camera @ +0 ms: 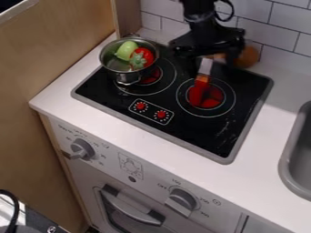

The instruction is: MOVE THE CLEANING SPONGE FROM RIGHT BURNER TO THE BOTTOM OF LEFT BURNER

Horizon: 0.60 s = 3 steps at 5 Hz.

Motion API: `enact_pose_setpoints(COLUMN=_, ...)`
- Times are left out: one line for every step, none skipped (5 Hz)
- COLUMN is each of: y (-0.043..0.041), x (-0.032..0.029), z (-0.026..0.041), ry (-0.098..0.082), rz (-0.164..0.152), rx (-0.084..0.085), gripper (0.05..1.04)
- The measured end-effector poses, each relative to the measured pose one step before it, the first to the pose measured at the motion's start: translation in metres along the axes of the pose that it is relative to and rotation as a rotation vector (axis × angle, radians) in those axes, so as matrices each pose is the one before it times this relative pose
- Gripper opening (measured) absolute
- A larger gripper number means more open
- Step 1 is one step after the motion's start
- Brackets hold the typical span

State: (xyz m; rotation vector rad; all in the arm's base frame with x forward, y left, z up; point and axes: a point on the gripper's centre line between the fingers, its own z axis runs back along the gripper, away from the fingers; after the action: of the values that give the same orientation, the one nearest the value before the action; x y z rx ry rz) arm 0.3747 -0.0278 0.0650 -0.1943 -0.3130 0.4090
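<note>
Sponge (202, 81) on R burner (213, 101), ctr twd 12 o'clock, under gripper (211, 66); can't tell if jaws are clenched on it. Prob. light, w/ soft, squashy red end; best hold: pale upper end, 12 o'clock. Goal: L burner (152, 78), 6 o'clock.

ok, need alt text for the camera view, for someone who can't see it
Black gripper hangs over the right burner of a black stovetop, at a white-and-orange item, apparently the cleaning sponge. A metal pot holding a green item and a red one overlaps the left burner.
</note>
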Motion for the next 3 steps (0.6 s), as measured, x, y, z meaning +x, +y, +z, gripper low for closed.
enact_pose_setpoints(y=0.00245, x=-0.00053, z=-0.00501, ry=-0.0354, rz=-0.0193, rx=0.0166, gripper=0.999)
enact_pose_setpoints(y=0.00484, x=0.00211, z=-0.0058, ry=-0.0319, rz=-0.0207, rx=0.015, gripper=0.999)
enact_pose_setpoints(y=0.00334, x=0.00137, z=0.00001, ry=-0.0004, rz=-0.029, rx=-0.0021, gripper=0.957)
